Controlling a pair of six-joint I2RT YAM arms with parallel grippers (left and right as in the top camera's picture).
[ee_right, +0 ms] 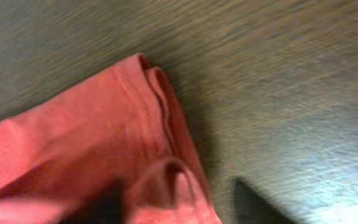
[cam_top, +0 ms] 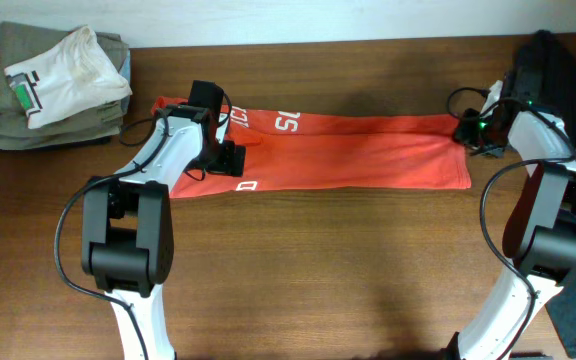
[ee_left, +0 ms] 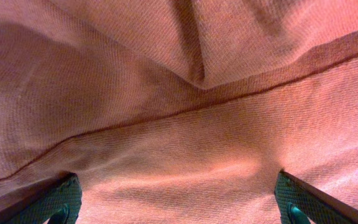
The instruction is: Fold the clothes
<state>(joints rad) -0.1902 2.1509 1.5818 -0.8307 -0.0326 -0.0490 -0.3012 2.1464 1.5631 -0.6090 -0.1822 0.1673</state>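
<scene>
The clothes, one red-orange T-shirt (cam_top: pixel 358 150) with white lettering, lies as a long flat strip across the middle of the table. My left gripper (cam_top: pixel 226 158) is over the strip's left end. In the left wrist view its teal fingers (ee_left: pixel 58 202) stand wide apart and open, and the cloth (ee_left: pixel 185 124) with a seam fills the space between them (ee_left: pixel 179 214). My right gripper (cam_top: pixel 468 135) is at the strip's far right corner. The right wrist view is blurred. It shows the folded corner (ee_right: pixel 123 118), and dark fingers (ee_right: pixel 104 208) apart on either side of a loose ridge of cloth (ee_right: pixel 182 208).
A white tee (cam_top: pixel 63 75) lies on folded olive pieces (cam_top: pixel 28 125) at the back left. A dark garment (cam_top: pixel 558 70) hangs at the back right behind the right arm. Bare wooden table (cam_top: pixel 328 260) runs in front of the shirt.
</scene>
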